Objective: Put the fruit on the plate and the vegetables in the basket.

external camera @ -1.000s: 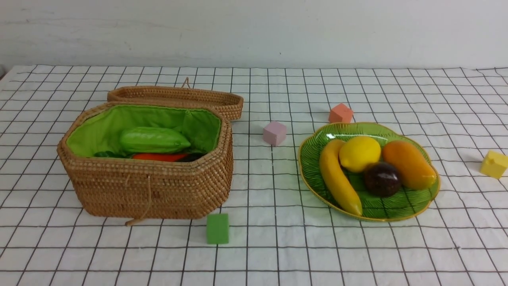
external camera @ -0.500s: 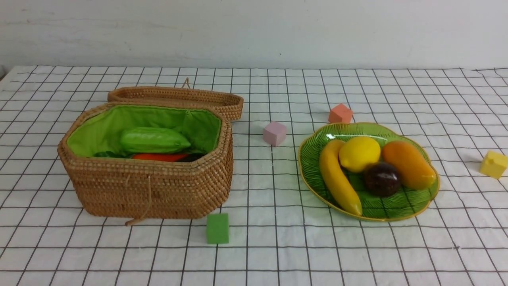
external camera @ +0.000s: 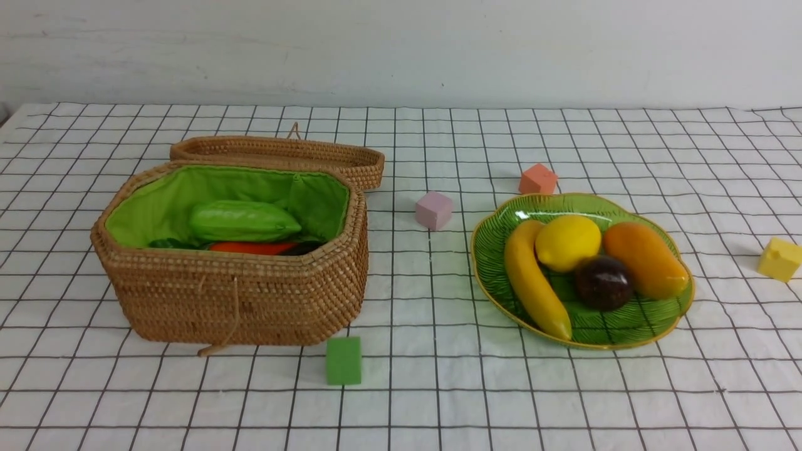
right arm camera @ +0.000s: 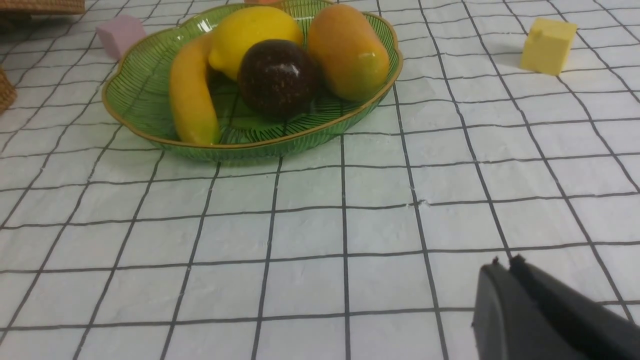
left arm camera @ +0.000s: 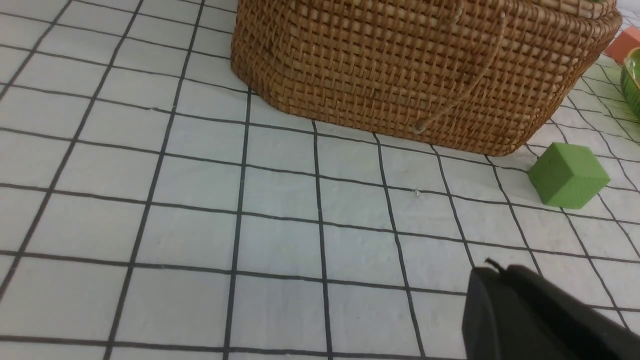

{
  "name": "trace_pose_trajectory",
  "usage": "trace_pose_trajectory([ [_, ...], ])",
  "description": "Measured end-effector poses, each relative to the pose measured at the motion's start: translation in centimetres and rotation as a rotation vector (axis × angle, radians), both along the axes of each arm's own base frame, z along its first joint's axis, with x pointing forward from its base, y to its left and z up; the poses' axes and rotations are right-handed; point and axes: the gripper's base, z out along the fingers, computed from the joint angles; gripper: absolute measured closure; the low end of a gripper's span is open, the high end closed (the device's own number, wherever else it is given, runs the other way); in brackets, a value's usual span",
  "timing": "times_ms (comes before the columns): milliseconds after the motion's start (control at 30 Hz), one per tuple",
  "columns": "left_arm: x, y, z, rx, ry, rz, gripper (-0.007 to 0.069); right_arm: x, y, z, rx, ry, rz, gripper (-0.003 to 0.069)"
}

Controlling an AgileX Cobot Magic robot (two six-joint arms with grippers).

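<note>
The wicker basket point(external camera: 232, 294) stands open at the left, green-lined. Inside lie the light green gourd point(external camera: 244, 220), the orange-red carrot point(external camera: 250, 248) and a dark sliver of eggplant point(external camera: 306, 247). The green leaf-shaped plate point(external camera: 626, 329) at the right carries the banana point(external camera: 532, 279), lemon point(external camera: 567, 242), mango-like fruit point(external camera: 645, 258) and dark mangosteen point(external camera: 603, 282). Neither arm shows in the front view. My left gripper point(left arm camera: 492, 267) is shut and empty, low over the cloth in front of the basket point(left arm camera: 415, 70). My right gripper point(right arm camera: 502, 262) is shut and empty, well in front of the plate point(right arm camera: 150, 95).
The basket's woven lid point(external camera: 282, 153) lies behind it. Foam cubes dot the checked cloth: green point(external camera: 343, 360) by the basket's front corner, pink point(external camera: 433, 210) between basket and plate, orange point(external camera: 537, 179) behind the plate, yellow point(external camera: 779, 258) at the far right.
</note>
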Motion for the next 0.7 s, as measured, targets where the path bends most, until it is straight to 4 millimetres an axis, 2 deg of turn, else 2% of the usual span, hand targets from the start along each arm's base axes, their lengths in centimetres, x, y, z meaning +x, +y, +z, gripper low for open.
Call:
trace_pose_trajectory([
  [700, 0.00, 0.00, 0.00, 0.000, 0.000, 0.000, 0.0636, 0.00, 0.00, 0.00, -0.001, 0.000, 0.000, 0.0630],
])
